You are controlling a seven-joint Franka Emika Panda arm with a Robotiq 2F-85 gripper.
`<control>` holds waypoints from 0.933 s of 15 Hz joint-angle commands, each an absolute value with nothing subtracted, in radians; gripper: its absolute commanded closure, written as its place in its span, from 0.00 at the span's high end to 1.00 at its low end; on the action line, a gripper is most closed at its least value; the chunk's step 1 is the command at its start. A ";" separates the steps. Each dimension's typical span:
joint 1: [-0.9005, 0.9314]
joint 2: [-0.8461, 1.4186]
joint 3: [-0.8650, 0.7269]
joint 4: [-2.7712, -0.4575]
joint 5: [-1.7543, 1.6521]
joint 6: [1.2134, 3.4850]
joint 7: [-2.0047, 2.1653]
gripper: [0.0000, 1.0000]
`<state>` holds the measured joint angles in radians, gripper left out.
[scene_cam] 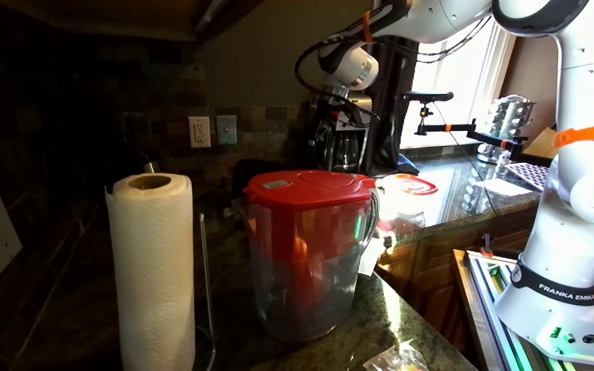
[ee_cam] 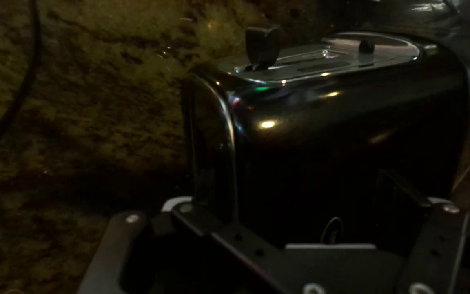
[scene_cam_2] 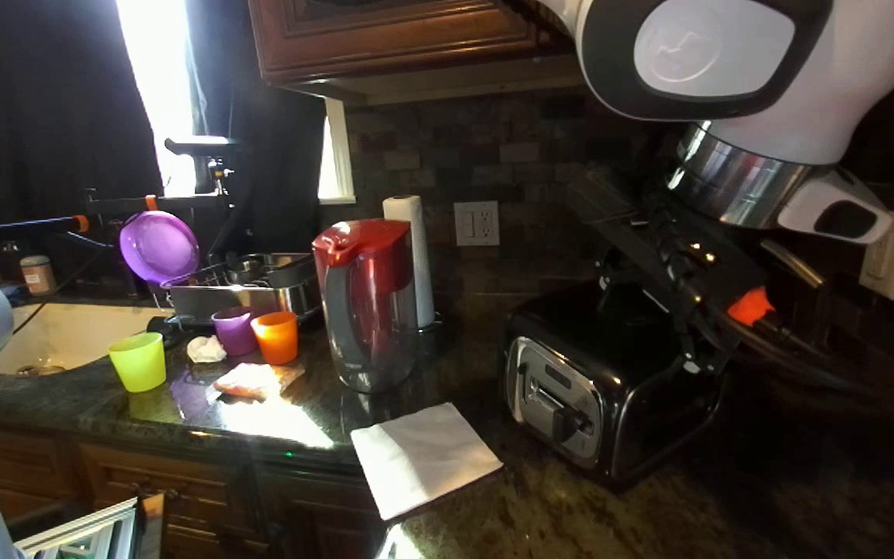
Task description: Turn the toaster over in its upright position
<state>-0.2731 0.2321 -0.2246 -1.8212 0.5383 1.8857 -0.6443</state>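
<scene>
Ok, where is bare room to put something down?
In an exterior view, bare granite borders the toaster: toward the filter pitcher, and nearer the camera beside the white sheet. Crowded: around the orange cup; over the toaster, the gripper.

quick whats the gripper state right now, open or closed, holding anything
Gripper: open, jaws spread wide over the toaster; whether they touch it cannot be told.

- The Franka Emika Panda arm (scene_cam: 586,93) rises from its white base (scene_cam: 555,314) in an exterior view, bends at the elbow (scene_cam: 539,26) and stretches outward.
- The wrist (scene_cam_2: 742,175) leans at a slant, with the claw (ee_cam: 310,204) directed downward below it.
- In the wrist view, two dark fingers (ee_cam: 439,245) stand spread wide apart.
</scene>
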 commanded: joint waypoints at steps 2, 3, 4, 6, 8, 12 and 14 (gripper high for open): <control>-0.343 0.341 -0.191 -1.699 0.632 1.763 -0.633 1.00; -0.352 0.358 -0.187 -1.681 0.647 1.749 -0.633 1.00; -0.359 0.373 -0.184 -1.669 0.658 1.744 -0.630 1.00; -0.373 0.404 -0.173 -1.640 0.682 1.726 -0.634 1.00; -0.383 0.427 -0.164 -1.620 0.700 1.717 -0.635 1.00; -0.404 0.477 -0.143 -1.574 0.741 1.661 -0.627 1.00; -0.415 0.500 -0.137 -1.549 0.762 1.623 -0.619 1.00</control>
<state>-0.3801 0.4491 -0.1587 -1.6121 0.7208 1.6954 -0.6386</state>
